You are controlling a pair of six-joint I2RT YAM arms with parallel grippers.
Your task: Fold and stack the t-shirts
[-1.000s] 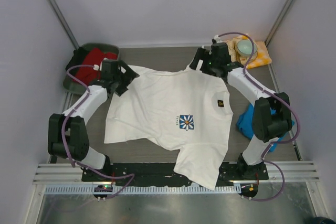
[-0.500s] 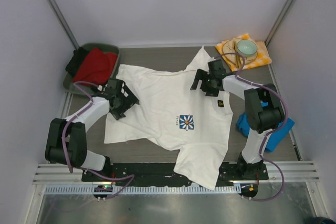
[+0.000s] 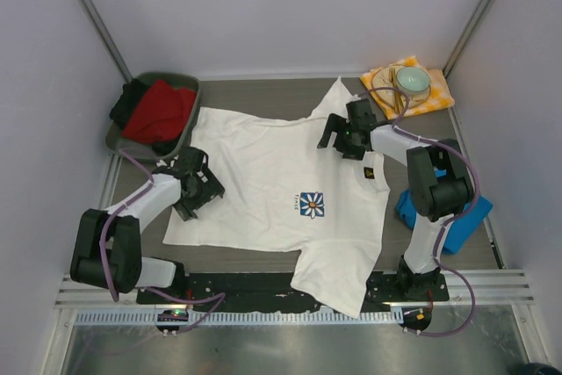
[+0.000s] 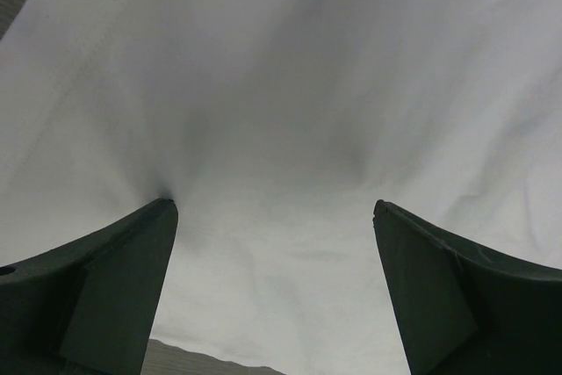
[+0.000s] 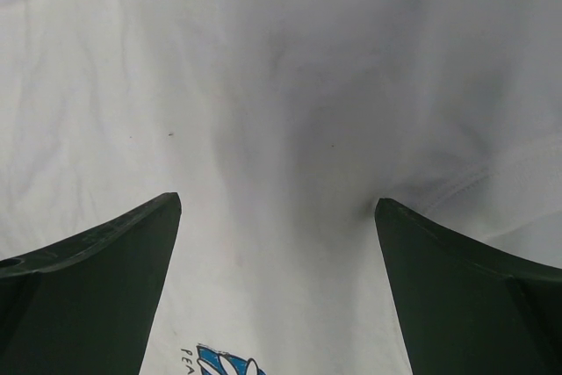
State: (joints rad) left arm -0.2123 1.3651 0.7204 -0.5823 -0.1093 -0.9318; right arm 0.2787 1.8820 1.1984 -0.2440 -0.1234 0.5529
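Observation:
A white t-shirt [image 3: 281, 173] with a blue daisy print [image 3: 311, 205] lies spread face up across the table, a sleeve hanging over the near edge. My left gripper [image 3: 195, 183] is open and low over the shirt's left side; in the left wrist view its fingers [image 4: 114, 278] press down on plain white cloth [image 4: 281, 85] around the gripper [image 4: 272, 208]. My right gripper [image 3: 347, 133] is open over the shirt's upper right chest; in the right wrist view it [image 5: 277, 204] straddles white cloth with the daisy print [image 5: 224, 364] just below. A bright blue t-shirt [image 3: 406, 205] lies bunched behind the right arm.
A green bin [image 3: 189, 90] holding red and black cloth stands at the far left corner. At the far right corner an orange checked napkin [image 3: 435, 94] carries a pale bowl [image 3: 412, 81]. Walls close in on three sides; a metal rail [image 3: 281, 292] runs along the near edge.
Both grippers came back from the far shoulders onto the shirt. The left one slid nearer along the left side, and the shirt's lower left edge spread outward. The right sleeve is still folded in.

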